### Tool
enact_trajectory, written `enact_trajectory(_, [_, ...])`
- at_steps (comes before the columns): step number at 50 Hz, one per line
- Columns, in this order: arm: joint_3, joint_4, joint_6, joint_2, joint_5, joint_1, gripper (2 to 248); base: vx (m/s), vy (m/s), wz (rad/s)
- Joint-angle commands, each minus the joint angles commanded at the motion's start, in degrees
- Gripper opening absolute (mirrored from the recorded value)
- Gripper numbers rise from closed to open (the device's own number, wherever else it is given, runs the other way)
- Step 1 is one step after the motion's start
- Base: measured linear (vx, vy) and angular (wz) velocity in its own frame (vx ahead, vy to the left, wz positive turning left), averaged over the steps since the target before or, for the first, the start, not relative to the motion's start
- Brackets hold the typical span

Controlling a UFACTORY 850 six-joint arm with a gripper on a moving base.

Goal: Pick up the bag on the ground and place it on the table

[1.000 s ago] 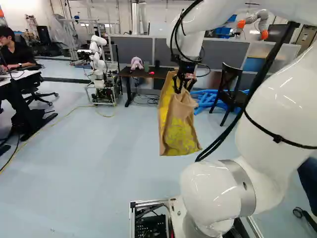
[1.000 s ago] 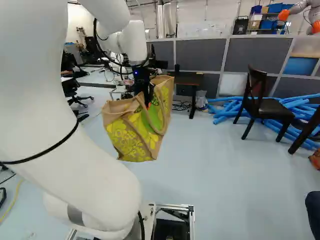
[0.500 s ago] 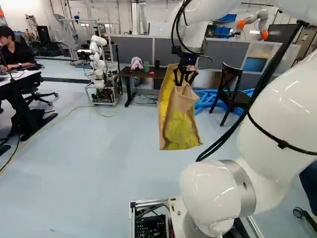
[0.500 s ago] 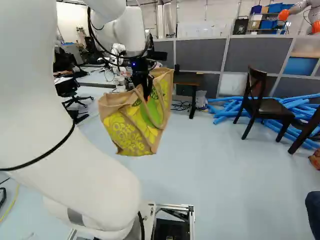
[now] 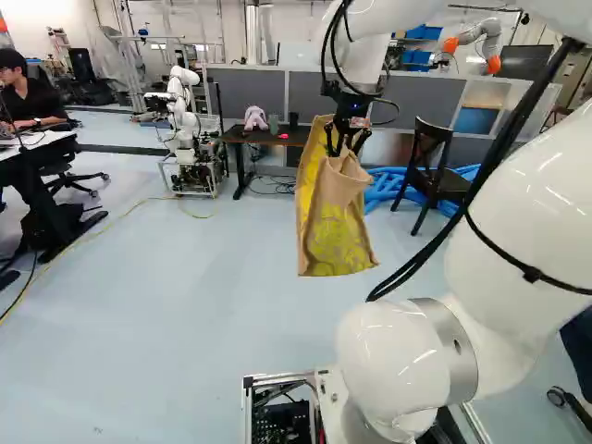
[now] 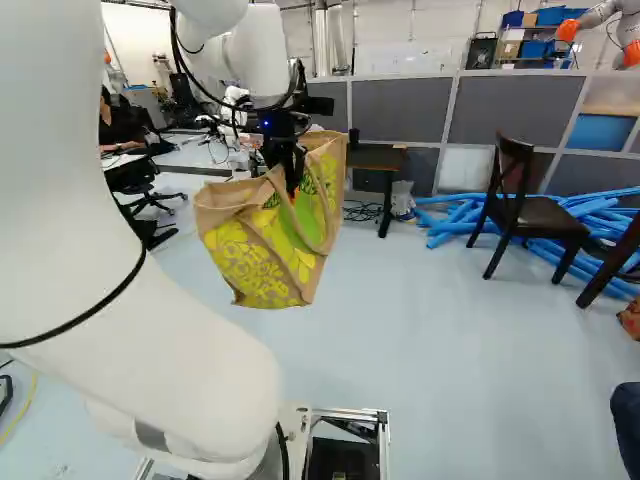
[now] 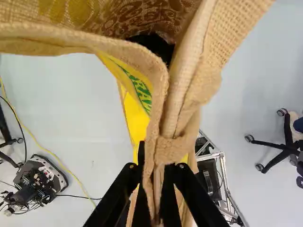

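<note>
As the hand (image 5: 345, 151) pinches its edge, the bag (image 5: 335, 227) clears the floor (image 5: 185, 314).

The white arm (image 5: 518, 203) has black cables (image 5: 532, 100) and 2 black fingers (image 7: 111, 198).

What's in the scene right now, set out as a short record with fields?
Bag: tan, yellow and green print, hanging above the floor
Pincer: shut on the bag's upper part
Table: dark, beyond the bag, pink soft toy on it
Chair: dark, in front of blue tubes
Task status: bag off the floor, not yet on the table
</note>
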Motion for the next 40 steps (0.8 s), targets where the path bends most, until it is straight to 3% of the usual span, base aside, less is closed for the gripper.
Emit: enact_trajectory(40, [0.0, 0.0, 0.0, 0.0, 0.0, 0.0, 21, 0.069, -0.001, -0.006])
